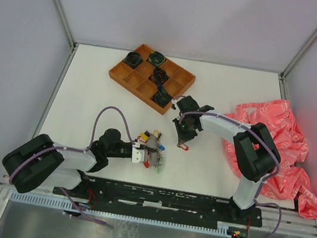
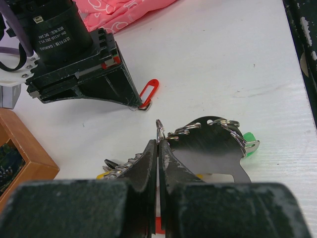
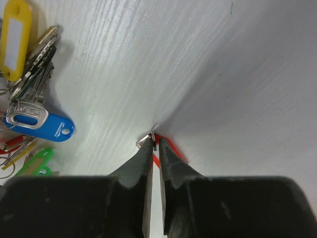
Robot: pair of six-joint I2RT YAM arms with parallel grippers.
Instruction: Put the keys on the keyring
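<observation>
Upon white table (image 1: 89,102): keys (image 1: 155,147), wooden tray (image 1: 130,78), pink cloth (image 1: 281,144).

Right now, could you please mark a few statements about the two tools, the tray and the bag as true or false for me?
1. The right tool is shut on a red tag. True.
2. The wooden tray holds nothing. False: dark coiled bundles sit in several of its compartments.
3. The left tool is wide open. False: it is shut on a metal ring.
4. A pink bag lies on the right arm's side of the table. True.
</observation>
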